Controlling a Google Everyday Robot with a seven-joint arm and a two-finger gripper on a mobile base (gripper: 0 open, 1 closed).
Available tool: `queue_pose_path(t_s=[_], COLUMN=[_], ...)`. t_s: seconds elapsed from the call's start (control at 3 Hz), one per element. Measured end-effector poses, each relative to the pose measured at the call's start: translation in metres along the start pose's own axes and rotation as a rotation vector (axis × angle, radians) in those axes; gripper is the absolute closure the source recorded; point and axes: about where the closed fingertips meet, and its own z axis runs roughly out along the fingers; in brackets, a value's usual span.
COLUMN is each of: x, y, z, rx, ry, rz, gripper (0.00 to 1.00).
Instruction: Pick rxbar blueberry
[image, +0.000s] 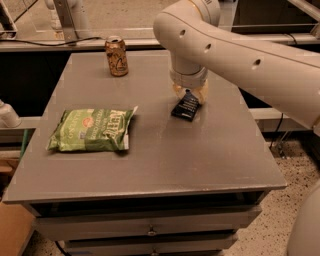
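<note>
The rxbar blueberry (185, 107) is a small dark navy bar with faint white text, right of the table's middle. It is tilted, its upper end held in my gripper (191, 95) and its lower end at or just above the tabletop. The gripper hangs from the big white arm (235, 47), which reaches in from the right, and its tan fingers (201, 93) are closed on the bar's top end. The wrist hides the rest of the gripper.
A large green chip bag (92, 130) lies flat on the left of the grey table (165, 165). A brown-gold drink can (116, 56) stands at the back, left of the arm. Drawers sit under the front edge.
</note>
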Motion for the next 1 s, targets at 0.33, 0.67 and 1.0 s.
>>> queue_pose_path(t_s=[0.33, 0.67, 1.0], x=[0.001, 0.010, 0.030], y=[0.000, -0.002, -0.003], z=[-0.001, -0.027, -0.072], rx=[0.000, -0.008, 0.042], ry=[0.000, -0.009, -0.045], rz=[0.000, 0.062, 0.176], gripper=[1.00, 1.00, 1.00])
